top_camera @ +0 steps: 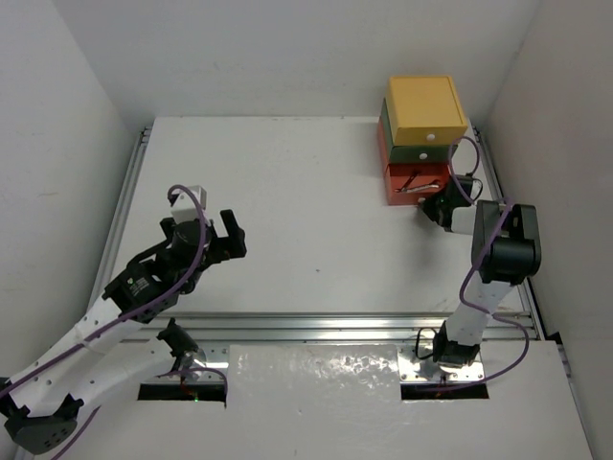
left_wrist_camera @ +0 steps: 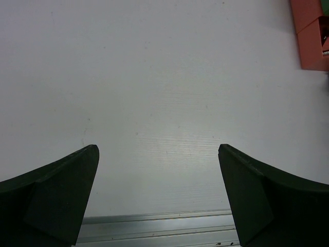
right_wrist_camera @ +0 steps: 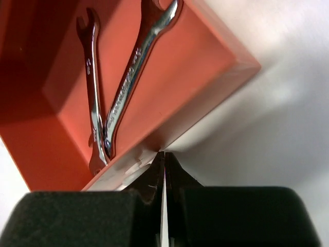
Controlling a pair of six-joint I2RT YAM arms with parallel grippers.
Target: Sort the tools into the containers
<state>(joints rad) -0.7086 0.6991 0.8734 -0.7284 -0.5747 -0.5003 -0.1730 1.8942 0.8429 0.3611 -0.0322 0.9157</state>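
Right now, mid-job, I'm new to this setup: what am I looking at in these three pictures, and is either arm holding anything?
The overhead picture looks down on a white table with two robot arms bolted at its near edge. The other two pictures come from cameras on the wrists, each looking past its own fingers.

The left gripper hangs open over bare table and holds nothing; in its wrist view the two dark fingers stand wide apart.

At the far right is a stack of three drawers: yellow on top, dark green in the middle, red-orange at the bottom, pulled out. The right gripper is at that drawer's front, its jaws shut. The knob itself is not pinched between them.

Inside the red-orange drawer lie two silver wrenches, crossing each other. No other tools show.
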